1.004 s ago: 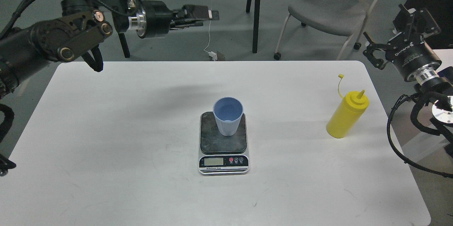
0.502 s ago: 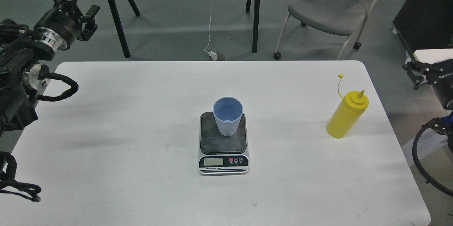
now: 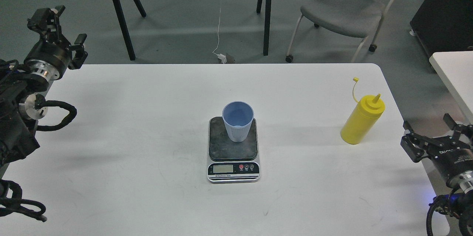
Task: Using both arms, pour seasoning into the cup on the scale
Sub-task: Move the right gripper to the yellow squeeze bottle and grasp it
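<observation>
The light blue ribbed cup (image 3: 238,122) stands upright and empty on the dark plate of the small scale (image 3: 233,171) at the middle of the white table (image 3: 129,147). The yellow squeeze bottle (image 3: 361,120) stands upright near the table's right edge, its small cap hanging off on its strap. My left gripper (image 3: 61,30) is open and empty at the table's far left corner, far from the cup. My right gripper (image 3: 432,134) is open and empty just off the right edge, below and right of the bottle, apart from it.
A grey chair (image 3: 343,6) and black table legs (image 3: 266,14) stand behind the table. A second white table (image 3: 452,69) is at the right. A cable with a plug (image 3: 223,57) lies on the floor behind.
My left arm has swung from over the table's back to the far left corner. My right arm has dropped from the upper right to low beside the right edge. Cup, scale and bottle have not moved.
</observation>
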You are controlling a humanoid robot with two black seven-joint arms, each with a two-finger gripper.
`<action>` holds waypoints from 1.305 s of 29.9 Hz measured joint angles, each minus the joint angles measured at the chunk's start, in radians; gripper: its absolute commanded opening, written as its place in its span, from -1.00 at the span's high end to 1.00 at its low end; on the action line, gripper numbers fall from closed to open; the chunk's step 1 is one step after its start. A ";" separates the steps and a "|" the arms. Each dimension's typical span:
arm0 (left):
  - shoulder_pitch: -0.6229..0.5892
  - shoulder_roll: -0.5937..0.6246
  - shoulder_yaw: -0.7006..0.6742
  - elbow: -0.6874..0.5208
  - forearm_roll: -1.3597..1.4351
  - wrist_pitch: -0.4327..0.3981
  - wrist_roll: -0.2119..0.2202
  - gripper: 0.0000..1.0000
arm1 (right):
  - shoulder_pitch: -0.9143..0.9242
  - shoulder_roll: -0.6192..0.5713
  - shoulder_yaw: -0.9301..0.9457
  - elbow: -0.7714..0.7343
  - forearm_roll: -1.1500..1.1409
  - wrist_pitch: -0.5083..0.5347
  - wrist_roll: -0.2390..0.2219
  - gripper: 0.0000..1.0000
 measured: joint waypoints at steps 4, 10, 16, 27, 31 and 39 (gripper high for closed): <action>0.000 0.000 0.000 0.001 0.000 0.000 0.000 -0.86 | -0.005 0.068 -0.006 -0.006 -0.059 0.000 0.007 -0.99; 0.001 0.003 0.001 0.001 0.002 0.000 0.000 -0.86 | -0.004 0.160 0.002 -0.054 -0.129 0.000 0.011 -0.99; 0.000 0.010 0.003 0.001 0.006 0.000 0.000 -0.87 | 0.029 0.243 0.013 -0.115 -0.198 0.000 0.013 -0.99; 0.012 0.024 0.004 0.001 0.010 0.000 0.000 -0.88 | 0.162 0.357 -0.001 -0.246 -0.267 0.000 0.034 -0.99; 0.013 0.041 0.004 0.001 0.011 0.000 0.000 -0.88 | 0.193 0.411 -0.003 -0.305 -0.315 0.000 0.036 -0.99; 0.020 0.053 0.005 -0.001 0.012 0.000 0.000 -0.88 | 0.225 0.459 -0.003 -0.346 -0.349 0.000 0.038 -0.99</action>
